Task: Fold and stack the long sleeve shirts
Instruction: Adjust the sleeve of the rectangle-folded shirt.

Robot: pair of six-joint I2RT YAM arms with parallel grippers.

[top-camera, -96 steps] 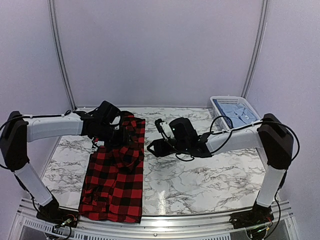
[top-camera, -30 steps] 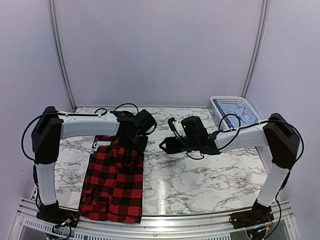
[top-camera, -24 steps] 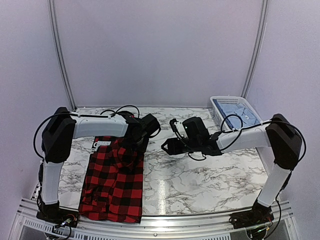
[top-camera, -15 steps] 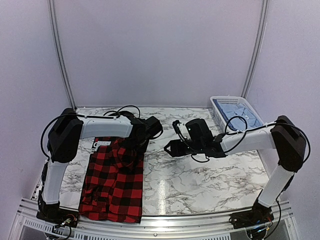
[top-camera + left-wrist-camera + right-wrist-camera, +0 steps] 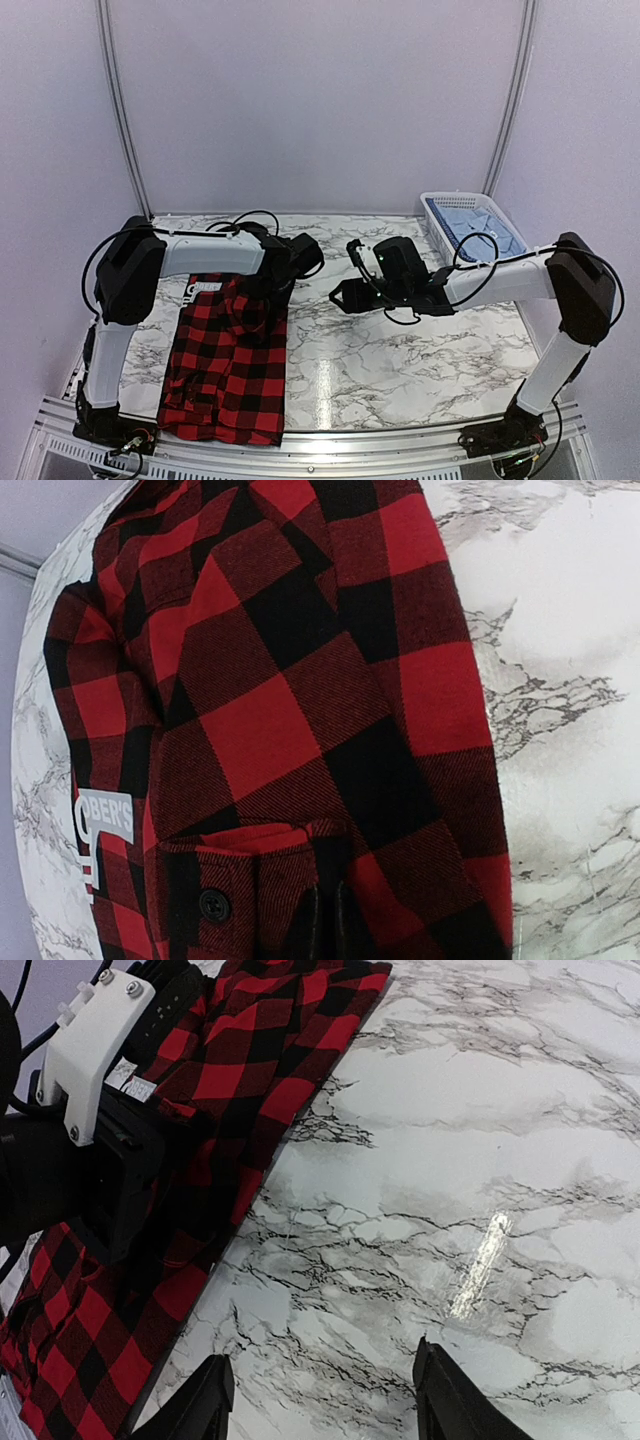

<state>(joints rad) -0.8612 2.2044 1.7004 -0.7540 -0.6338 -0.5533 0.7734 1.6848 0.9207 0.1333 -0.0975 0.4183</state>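
Pinching the red-and-black shirt (image 5: 230, 370) at its one o'clock corner, left gripper (image 5: 325, 925) jaws clamped on cloth, right gripper (image 5: 325, 1400) jaws apart, shirt at its ten o'clock.

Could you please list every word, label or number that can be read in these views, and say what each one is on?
"OBER'S": printed on the white label on the red-and-black shirt, left wrist view; the marks beneath it are too small to read.
Two small stickers on the left arm, right wrist view: too blurred to read.
Nothing else legible.
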